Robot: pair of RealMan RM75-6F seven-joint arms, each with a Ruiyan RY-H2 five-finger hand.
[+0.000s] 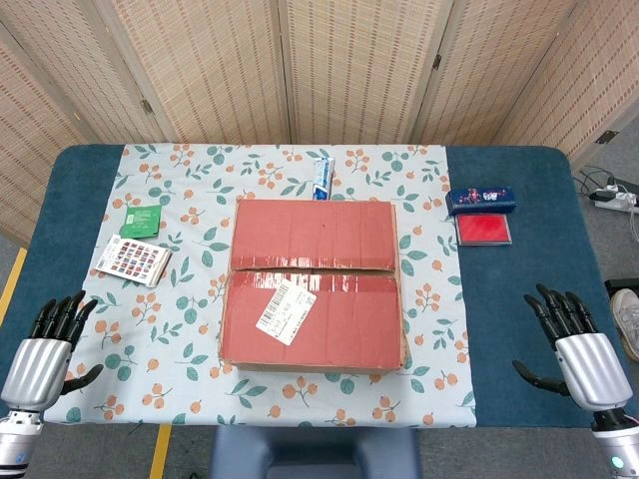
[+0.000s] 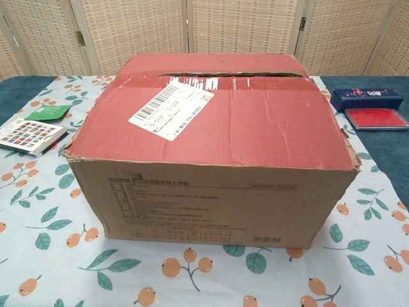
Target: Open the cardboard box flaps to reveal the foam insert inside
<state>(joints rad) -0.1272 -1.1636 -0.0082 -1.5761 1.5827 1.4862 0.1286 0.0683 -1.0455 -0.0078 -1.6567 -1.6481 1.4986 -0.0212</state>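
Box [image 1: 314,284] of cardboard sits in the middle of the flowery cloth [image 1: 190,329], its 2 red top flaps [image 2: 217,118] down with a thin gap between them. Left hand [image 1: 45,349] and right hand [image 1: 579,344] wait at the near corners, fingers spread wide, holding nothing.

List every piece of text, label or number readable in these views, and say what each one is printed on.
Nothing can be read with confidence.
White shipping label on the cardboard box: barcode and number lines, too blurred.
Box front panel: small printed lines, too small.
Blue tube behind the box: lettering blurred.
Blue case: markings unreadable.
Green packet: print too small.
Patterned booklet: coloured squares, no legible words.
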